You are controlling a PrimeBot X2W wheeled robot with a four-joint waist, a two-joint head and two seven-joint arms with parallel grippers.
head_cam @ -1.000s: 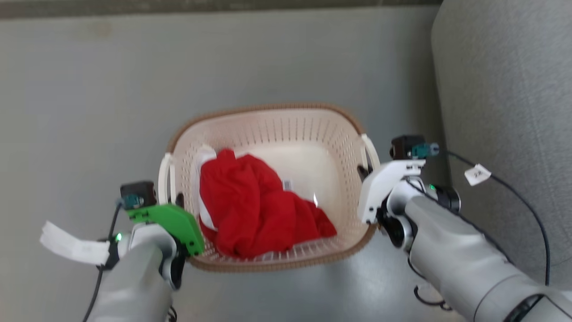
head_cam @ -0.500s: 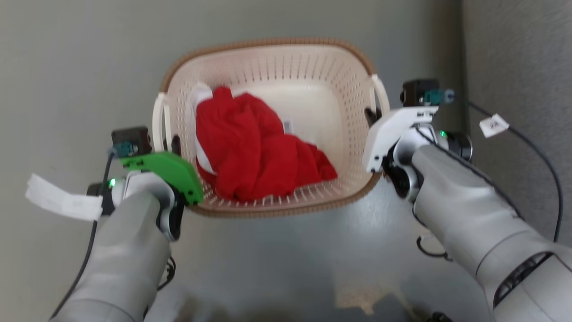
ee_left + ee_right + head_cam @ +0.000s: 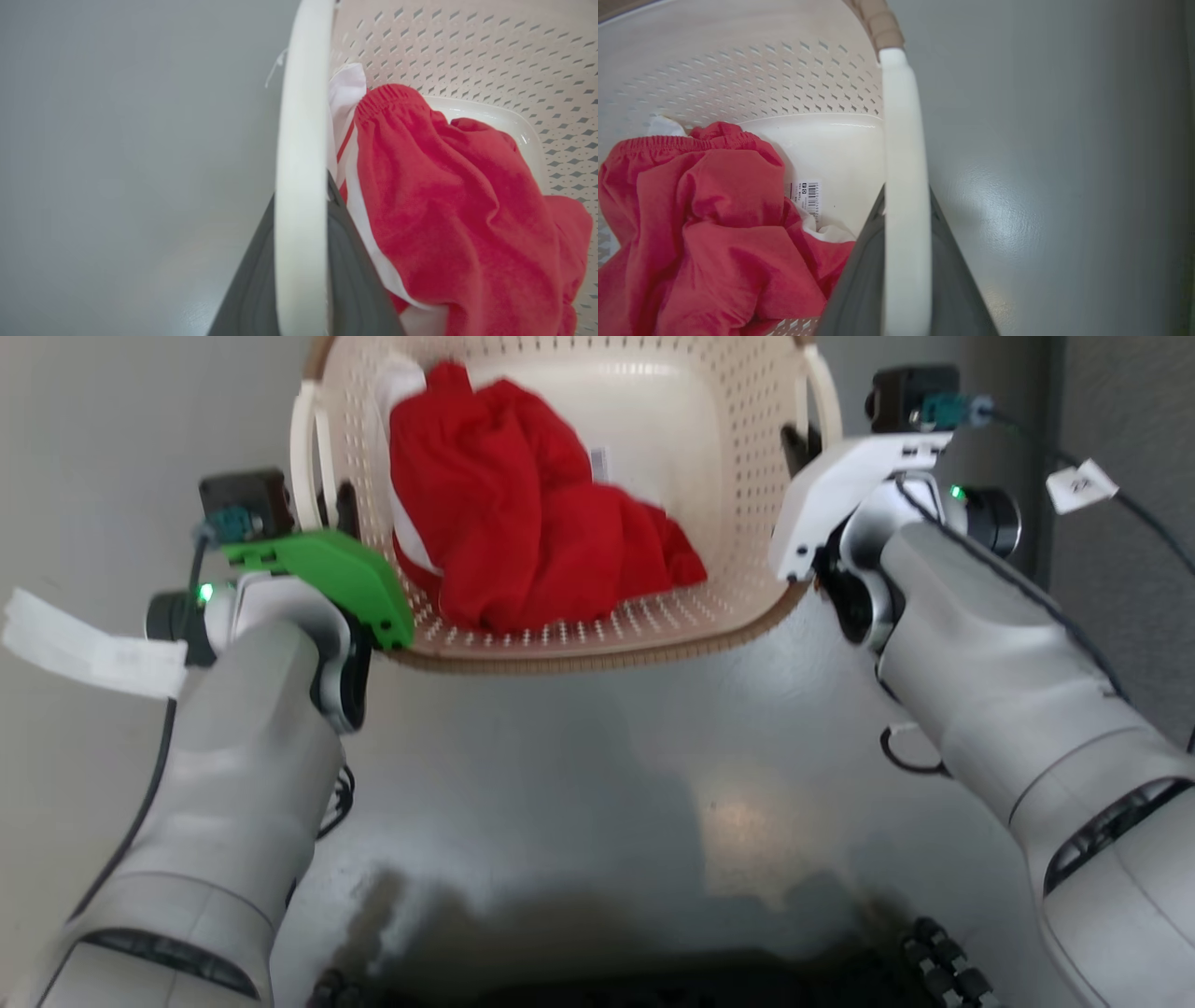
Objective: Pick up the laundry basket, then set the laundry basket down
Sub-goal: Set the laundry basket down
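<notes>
Glossy grey floor (image 3: 597, 756), glare patch near centre. Laundry basket (image 3: 728, 523) at the head view's top, between both arms. Red garment (image 3: 532, 532) heaped inside. Left claw (image 3: 336, 509) clamped around left handle (image 3: 301, 186); right claw (image 3: 794, 443) clamped around right handle (image 3: 906, 210).

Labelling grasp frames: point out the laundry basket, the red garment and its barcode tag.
laundry basket (image 3: 579, 660), head view, on the brown near rim.
red garment (image 3: 523, 523), head view, on the middle of the fabric.
barcode tag (image 3: 806, 196), right wrist view, on the printed barcode.
</notes>
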